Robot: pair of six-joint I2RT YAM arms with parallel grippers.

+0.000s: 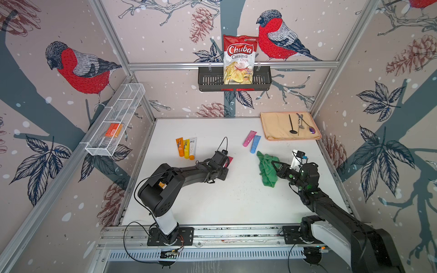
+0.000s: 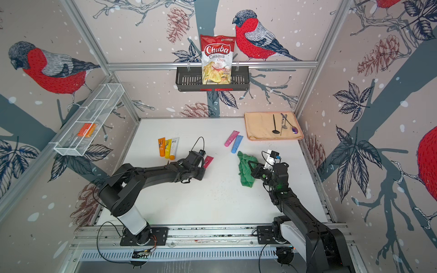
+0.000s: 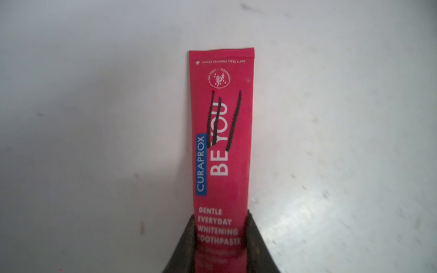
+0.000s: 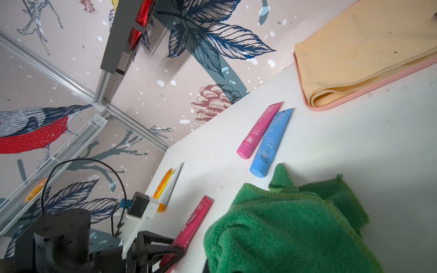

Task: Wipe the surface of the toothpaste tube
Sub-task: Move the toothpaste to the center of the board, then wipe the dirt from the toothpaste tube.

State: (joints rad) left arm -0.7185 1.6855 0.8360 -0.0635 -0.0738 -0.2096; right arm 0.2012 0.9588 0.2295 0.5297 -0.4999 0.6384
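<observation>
**Both arms loaded, tube pinned left of centre**

I saw the white table (image 1: 236, 201) with a folded yellow towel (image 1: 276, 125) in its far right corner. On the far wall, a chip bag (image 1: 238, 59) stood in a black basket (image 1: 208, 78).

On the right, the green cloth (image 1: 269, 179) hung in a bunch from the right gripper (image 1: 273, 165), whose jaws were pressed together on it.

The toothpaste tube (image 3: 221, 130) lay left of centre at mid-depth, crimped end pointing far and right. The left gripper (image 3: 221, 216) was clamped on its cap end, one finger against each side.

A pink tube (image 1: 249, 138) and a blue tube (image 1: 255, 144) lay touching, just beyond the cloth. Three small tubes (image 1: 186, 147) sat side by side left of the toothpaste tube.

Three black strokes (image 3: 224, 120) crossed the tube's lettering.
</observation>
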